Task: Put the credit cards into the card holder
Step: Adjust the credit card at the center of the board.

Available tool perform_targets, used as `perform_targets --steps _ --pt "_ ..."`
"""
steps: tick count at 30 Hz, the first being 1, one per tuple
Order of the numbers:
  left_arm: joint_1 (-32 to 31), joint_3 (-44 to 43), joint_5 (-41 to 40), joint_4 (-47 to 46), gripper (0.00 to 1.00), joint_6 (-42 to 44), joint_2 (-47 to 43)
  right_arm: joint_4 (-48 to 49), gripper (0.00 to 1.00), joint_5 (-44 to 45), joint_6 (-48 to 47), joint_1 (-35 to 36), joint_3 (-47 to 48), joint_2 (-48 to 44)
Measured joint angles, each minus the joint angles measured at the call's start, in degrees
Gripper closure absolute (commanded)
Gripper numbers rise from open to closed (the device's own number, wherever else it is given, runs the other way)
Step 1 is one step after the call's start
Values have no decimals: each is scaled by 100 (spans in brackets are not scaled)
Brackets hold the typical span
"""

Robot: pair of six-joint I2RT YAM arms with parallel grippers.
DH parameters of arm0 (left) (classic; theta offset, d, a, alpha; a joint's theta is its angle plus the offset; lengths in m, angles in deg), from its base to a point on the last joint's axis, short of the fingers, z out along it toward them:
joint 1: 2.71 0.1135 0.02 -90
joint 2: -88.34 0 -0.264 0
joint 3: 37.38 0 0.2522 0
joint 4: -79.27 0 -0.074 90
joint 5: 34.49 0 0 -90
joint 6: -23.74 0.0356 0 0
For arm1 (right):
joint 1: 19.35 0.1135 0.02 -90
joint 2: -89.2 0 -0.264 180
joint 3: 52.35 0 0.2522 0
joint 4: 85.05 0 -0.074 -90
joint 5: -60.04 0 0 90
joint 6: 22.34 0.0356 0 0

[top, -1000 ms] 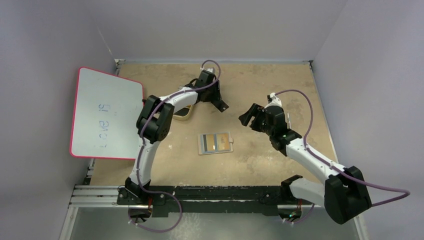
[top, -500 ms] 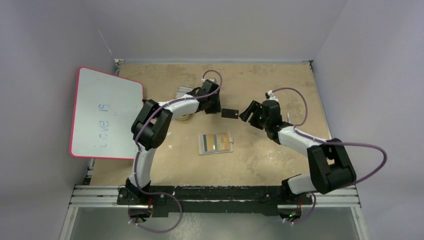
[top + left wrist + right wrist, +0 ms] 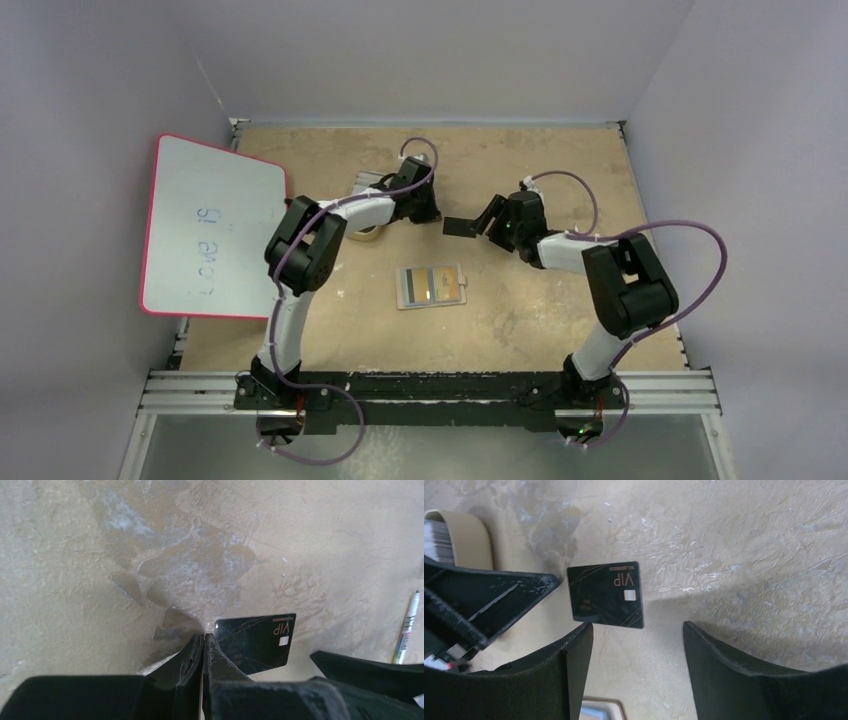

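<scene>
A black credit card [image 3: 458,226] marked VIP [image 3: 257,642] lies flat or nearly flat between my two grippers. My left gripper [image 3: 203,639] is shut, its tips low over the table at the card's left edge [image 3: 432,214]. The card shows face-on beside the jaws, not between them, and its near corner is hidden behind one finger. My right gripper [image 3: 638,630] stands open just short of the card [image 3: 605,595], and is empty [image 3: 488,215]. The tan card holder [image 3: 432,286] lies open on the table nearer the arms, with an orange-gold card in it.
A yellow rounded tray [image 3: 366,228] with more pale cards sits behind the left arm, and also shows at the right wrist view's left edge [image 3: 466,540]. A pink-framed whiteboard [image 3: 215,225] overhangs the table's left side. A marker pen [image 3: 406,627] lies to the right.
My left gripper moved back a little toward me and closed fully. The black card now shows between the grippers. My right arm swung in from the right toward it, jaws staying wide.
</scene>
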Motion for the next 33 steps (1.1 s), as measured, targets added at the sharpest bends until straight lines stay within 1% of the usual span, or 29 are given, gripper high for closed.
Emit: perform_targets --steps 8,12,18,23,24,26,28,29,30,31,33 --pt "-9 358 385 -721 100 -310 -4 398 34 -76 291 76 321 553" --pt "-33 514 463 -994 100 -415 -17 723 35 -382 511 109 214 612" --pt "-66 793 586 -1325 100 -549 -90 1287 37 -1110 997 111 70 627" --pt "-107 986 673 -1397 100 -625 -214 1856 38 -1379 1213 114 -203 553" --pt "-114 1010 686 -1366 97 -636 -245 1849 37 -1388 1209 114 -240 494" --pt "-125 1045 688 -1200 86 -629 -334 1733 37 -1386 1123 114 -258 328" --pt "-125 1047 588 -791 78 -535 -498 1484 36 -1368 881 114 -258 24" --pt "-131 1043 468 -514 71 -470 -623 1338 35 -1366 708 114 -258 -181" --pt "-138 1036 326 -278 62 -398 -734 1250 35 -1364 575 114 -258 -337" --pt "-140 1023 111 13 56 -306 -887 1132 35 -1357 393 114 -258 -527" --pt "-127 953 -348 520 49 -151 -1235 920 35 -1322 55 114 -249 -835"
